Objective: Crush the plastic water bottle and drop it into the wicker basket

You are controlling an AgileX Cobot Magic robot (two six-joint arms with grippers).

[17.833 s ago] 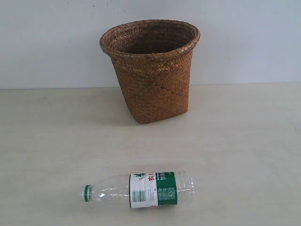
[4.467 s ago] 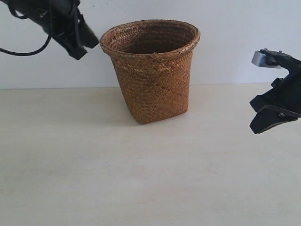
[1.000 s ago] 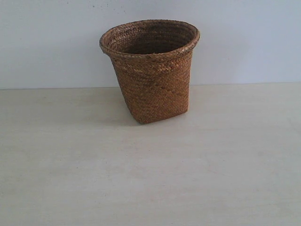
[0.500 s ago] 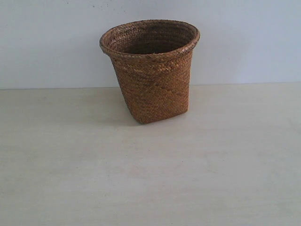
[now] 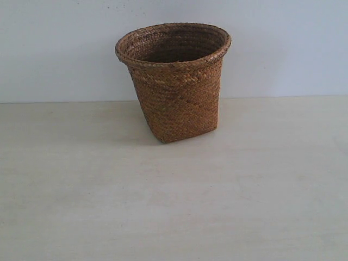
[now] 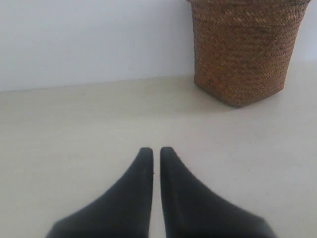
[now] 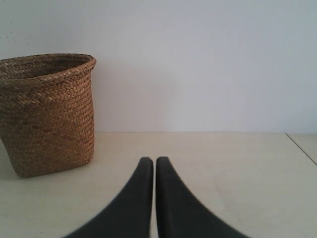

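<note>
My left fingers [image 6: 148, 154] are pressed nearly together, gripping nothing, above the counter [image 5: 174, 217]; my right fingers [image 7: 147, 164] are the same. The wicker basket [image 5: 176, 92] stands upright ahead of both, well apart, its inside partly hidden.

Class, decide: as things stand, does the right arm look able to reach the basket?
Probably yes: only table lies between the shut right tool and the basket, with nothing seen in the way.

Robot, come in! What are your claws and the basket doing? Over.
Left gripper shut, empty. Right gripper shut, empty. Wicker basket upright on the table; no bottle in sight, basket's bottom hidden. Nothing blocking the basket.
</note>
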